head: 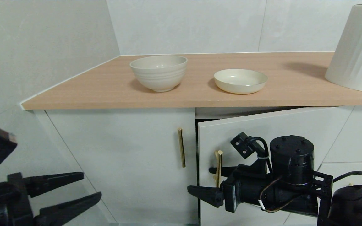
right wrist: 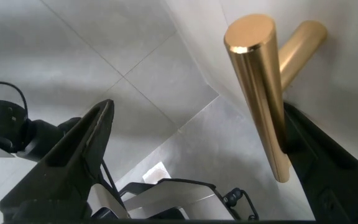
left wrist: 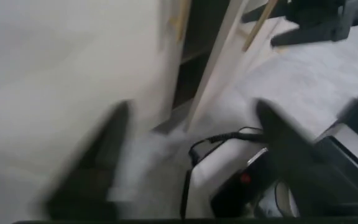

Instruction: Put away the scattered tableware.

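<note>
- The wooden counter [head: 294, 94] runs across the head view, and everything below is placed from it.
- A white pleated lampshade [head: 360, 50] stands on the counter's right end.
- Under the counter, the left cabinet door [head: 121, 150] is closed and the right cabinet door [head: 278, 125] hangs ajar.
- The right gripper [head: 200, 180] sits below the counter at the ajar door. Its fingers are spread wide on either side of that door's brass handle [right wrist: 260, 93] without clamping it.
- The left gripper [head: 90, 185] is low, beneath the counter's left end. It is wide open with nothing in it.
- The deep ribbed bowl [head: 159, 72] sits on the counter's left half, well above both grippers.
- The shallow cream dish [head: 240, 81] sits on the counter just right of the bowl, above the right gripper.
</note>
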